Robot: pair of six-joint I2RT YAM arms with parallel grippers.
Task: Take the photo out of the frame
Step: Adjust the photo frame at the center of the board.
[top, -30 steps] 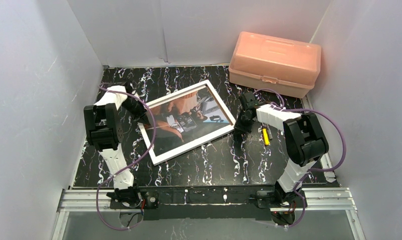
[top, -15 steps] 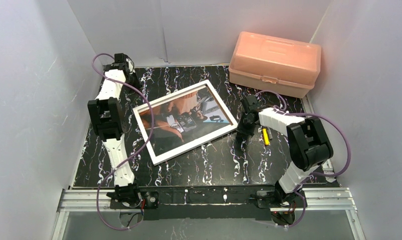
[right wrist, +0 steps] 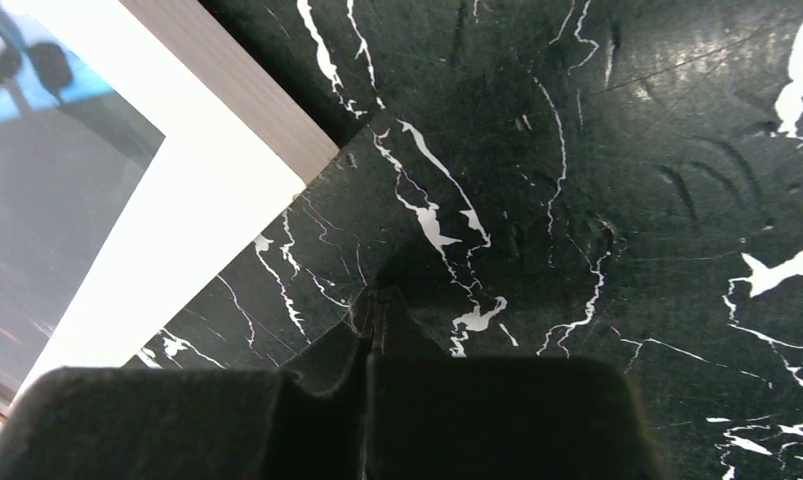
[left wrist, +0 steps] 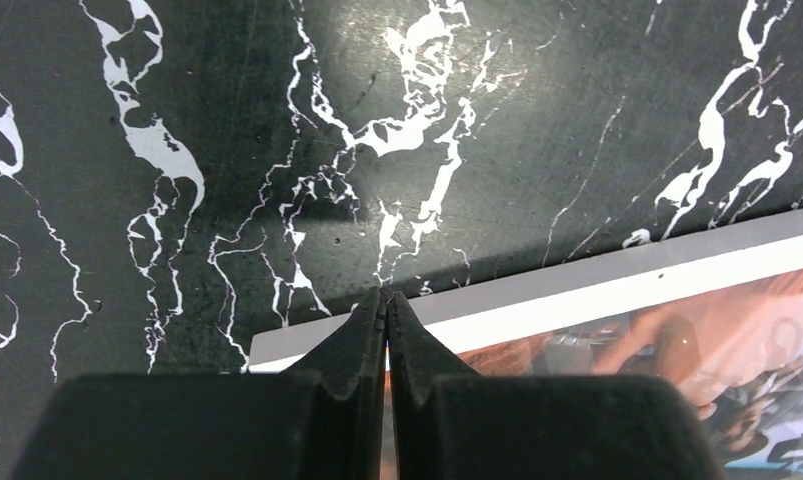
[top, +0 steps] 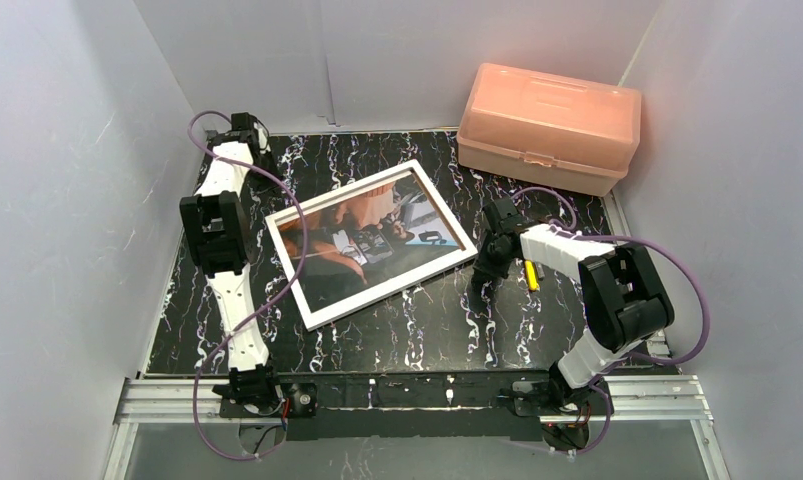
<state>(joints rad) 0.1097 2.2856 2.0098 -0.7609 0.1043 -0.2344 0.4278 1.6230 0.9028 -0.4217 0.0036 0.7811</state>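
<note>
Now, photo [top: 372,240] inside frame [top: 390,288], flat on table [top: 427,320]; pink box [top: 549,125] closed

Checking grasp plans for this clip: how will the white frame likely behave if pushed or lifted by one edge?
The frame lies flat on the table, so a push would probably slide it, not tip it. Its straight border looks rigid, so it likely lifts stiff. Sheen over the photo hints at a slippery, fragile pane.
</note>
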